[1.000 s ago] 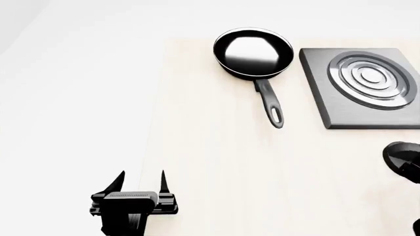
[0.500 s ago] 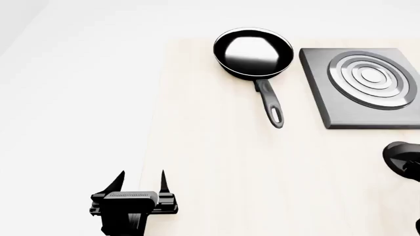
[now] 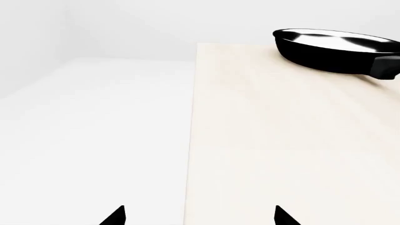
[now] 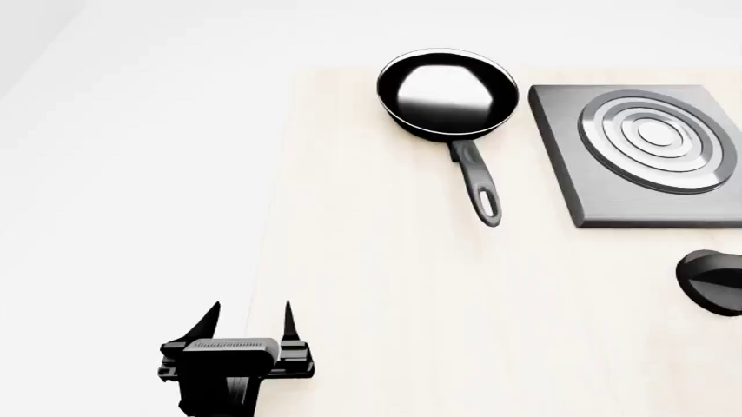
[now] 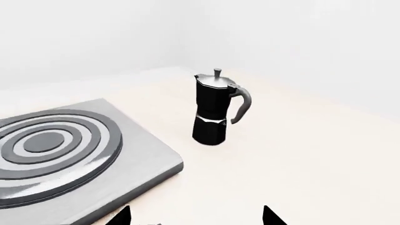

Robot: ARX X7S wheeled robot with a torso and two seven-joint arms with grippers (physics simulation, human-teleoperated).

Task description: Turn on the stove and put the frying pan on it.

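Note:
The frying pan (image 4: 447,91) lies at the table's far middle, its long handle (image 4: 478,184) pointing toward me; it also shows in the left wrist view as the pan (image 3: 337,47). To its right is the stove (image 4: 603,187) with a ring burner (image 4: 659,141), and a round black knob (image 4: 710,280) sits in front of it. My left gripper (image 4: 249,317) hangs open and empty over the table's near left edge, far from the pan. My right gripper (image 5: 196,216) is open and empty near the stove's (image 5: 56,145) corner, and is out of the head view.
A black-and-silver moka pot (image 5: 216,110) stands upright on the table beyond the stove's corner. The pale wooden table (image 4: 383,287) ends at a left edge (image 3: 190,140), with white floor beyond it.
The dark part of my right arm that overlapped the knob at the head view's right edge has drawn out of view. The left arm, pan and stove have not moved.

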